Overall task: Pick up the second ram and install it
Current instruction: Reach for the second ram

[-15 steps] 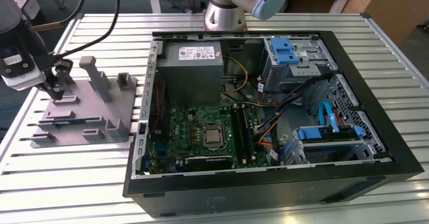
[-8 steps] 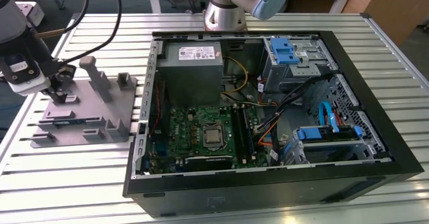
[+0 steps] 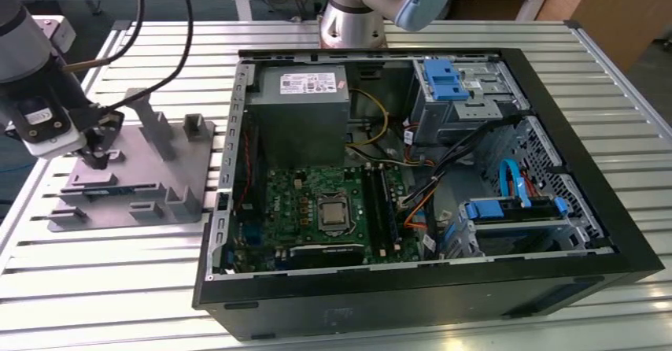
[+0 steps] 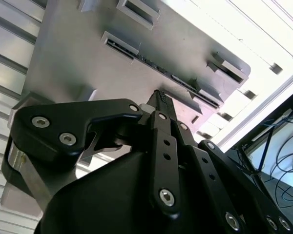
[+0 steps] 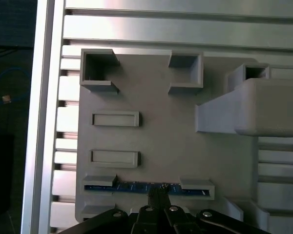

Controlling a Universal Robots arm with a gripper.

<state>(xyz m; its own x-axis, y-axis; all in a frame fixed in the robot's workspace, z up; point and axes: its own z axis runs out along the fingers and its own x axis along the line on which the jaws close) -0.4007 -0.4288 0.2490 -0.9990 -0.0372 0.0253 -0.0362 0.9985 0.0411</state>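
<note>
Down at the tray, the black two-fingered claw [image 5: 156, 194] has its fingers drawn together, tips just beside the second ram [image 5: 132, 187] — touching or not, I cannot tell. That long, thin bluish-green circuit-board stick stands on edge in the flat grey plastic tray [image 5: 161, 141] on the slatted aluminium tabletop [image 3: 105, 288] — beside the open black computer case [image 3: 367, 308].

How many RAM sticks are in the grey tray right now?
1. The second ram stands on edge in the grey tray's slot right at the gripper's tip. The other slots show no stick, though the gripper covers some tray.
</note>
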